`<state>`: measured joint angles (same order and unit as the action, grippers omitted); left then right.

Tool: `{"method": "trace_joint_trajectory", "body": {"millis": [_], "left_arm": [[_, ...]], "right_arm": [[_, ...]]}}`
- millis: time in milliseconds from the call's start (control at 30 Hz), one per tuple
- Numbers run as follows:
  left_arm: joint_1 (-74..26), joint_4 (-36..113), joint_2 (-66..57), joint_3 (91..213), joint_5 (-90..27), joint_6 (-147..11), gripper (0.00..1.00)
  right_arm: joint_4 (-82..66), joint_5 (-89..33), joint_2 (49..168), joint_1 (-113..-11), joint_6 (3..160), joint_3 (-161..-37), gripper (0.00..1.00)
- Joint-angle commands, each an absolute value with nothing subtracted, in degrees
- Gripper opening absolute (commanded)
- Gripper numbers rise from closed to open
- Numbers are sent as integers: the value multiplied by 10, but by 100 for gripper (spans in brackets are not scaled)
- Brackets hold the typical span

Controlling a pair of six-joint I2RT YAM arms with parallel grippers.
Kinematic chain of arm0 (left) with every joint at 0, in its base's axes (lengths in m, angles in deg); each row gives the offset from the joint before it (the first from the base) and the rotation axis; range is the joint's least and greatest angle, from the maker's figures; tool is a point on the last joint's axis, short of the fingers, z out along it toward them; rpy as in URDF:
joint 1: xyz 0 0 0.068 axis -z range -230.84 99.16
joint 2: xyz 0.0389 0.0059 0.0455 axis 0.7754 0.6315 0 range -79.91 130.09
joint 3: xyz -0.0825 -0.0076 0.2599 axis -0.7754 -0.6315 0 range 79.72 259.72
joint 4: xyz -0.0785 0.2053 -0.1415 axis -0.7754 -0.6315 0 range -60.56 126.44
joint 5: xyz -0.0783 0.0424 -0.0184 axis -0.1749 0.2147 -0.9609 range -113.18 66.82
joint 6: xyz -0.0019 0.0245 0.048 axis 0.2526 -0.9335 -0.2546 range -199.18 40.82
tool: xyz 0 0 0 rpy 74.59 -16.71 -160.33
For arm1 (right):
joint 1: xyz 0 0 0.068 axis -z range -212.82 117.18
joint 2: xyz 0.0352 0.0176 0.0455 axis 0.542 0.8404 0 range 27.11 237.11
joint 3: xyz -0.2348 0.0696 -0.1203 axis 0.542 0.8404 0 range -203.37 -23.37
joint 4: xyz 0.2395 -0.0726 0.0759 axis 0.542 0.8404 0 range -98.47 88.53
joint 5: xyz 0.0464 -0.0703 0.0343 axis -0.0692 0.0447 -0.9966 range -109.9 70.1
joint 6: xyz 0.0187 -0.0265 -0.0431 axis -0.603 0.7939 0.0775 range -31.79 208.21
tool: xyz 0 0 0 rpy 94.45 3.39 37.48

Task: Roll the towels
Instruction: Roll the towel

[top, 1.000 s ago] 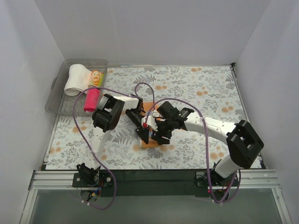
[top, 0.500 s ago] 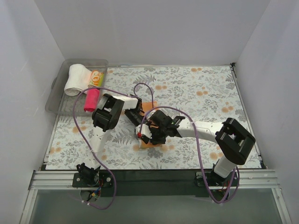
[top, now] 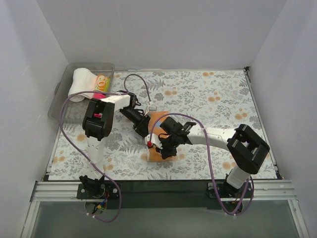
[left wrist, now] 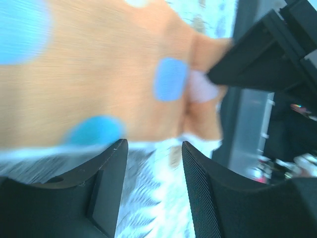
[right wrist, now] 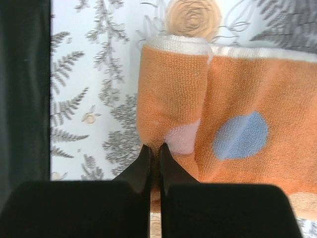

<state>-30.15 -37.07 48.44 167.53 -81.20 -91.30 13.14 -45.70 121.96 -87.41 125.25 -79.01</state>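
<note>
An orange towel with blue and pale spots lies mid-table, its near end folded over. My right gripper is shut on that folded end's edge; from above it sits at the towel's near part. Just left of the towel, my left gripper is low over the cloth. In the blurred left wrist view it is open, with only the floral covering between its fingers and the orange towel beyond them. White, yellow patterned and magenta towels lie rolled in the bin.
The clear plastic bin stands at the far left corner. The grey-and-orange floral covering spreads over the table. Purple cables loop over both arms. White walls close in three sides, and a black rail runs along the near edge.
My left gripper has opened and drawn off the towel, its arm swinging left. My right gripper has closed on the towel's folded end.
</note>
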Motion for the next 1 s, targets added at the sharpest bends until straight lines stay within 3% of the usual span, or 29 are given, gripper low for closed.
{"method": "trace_joint_trajectory", "body": {"millis": [0, 267, 533, 733, 967], "left_arm": [[-340, -310, 418, 1684, -767, -920, 45], [-428, -186, 286, 1674, -750, -817, 47], [-442, -82, 95, 1520, -702, -764, 50], [-317, -79, -99, 1360, -579, -882, 52], [-94, 1, -170, 1251, -463, -898, 59]], "right_arm": [[243, -527, 1232, -873, 1239, -788, 1], [310, -642, 1308, -817, 1217, -868, 1], [400, -717, 1455, -770, 1253, -964, 1], [444, -763, 1557, -739, 1249, -1038, 1], [448, -790, 1615, -714, 1230, -1082, 1]]}}
